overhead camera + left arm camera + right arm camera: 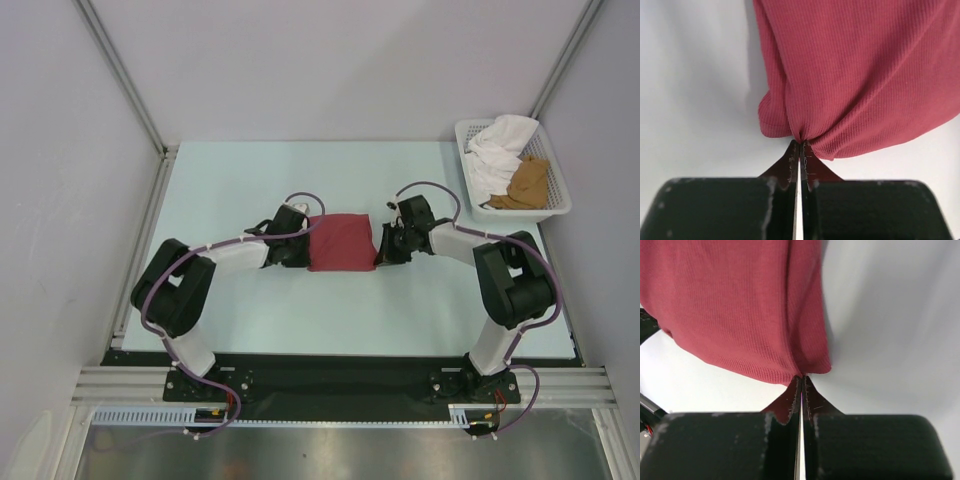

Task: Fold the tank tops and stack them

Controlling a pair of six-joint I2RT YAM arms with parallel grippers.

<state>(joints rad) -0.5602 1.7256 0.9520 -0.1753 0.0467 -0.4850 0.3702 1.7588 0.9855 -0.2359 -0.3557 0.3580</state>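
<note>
A dark red tank top lies folded into a small square in the middle of the table. My left gripper is shut on its left edge, and the left wrist view shows the ribbed red cloth bunched at the pinching tips. On the opposite edge my right gripper is shut too, with the red cloth pulled into its closed tips. A tan-brown tank top sits crumpled in the basket at the back right.
The white mesh basket stands at the table's back right corner and also holds a white cloth. Grey walls with metal rails close in both sides and the back. The pale table runs to the black base rail in front.
</note>
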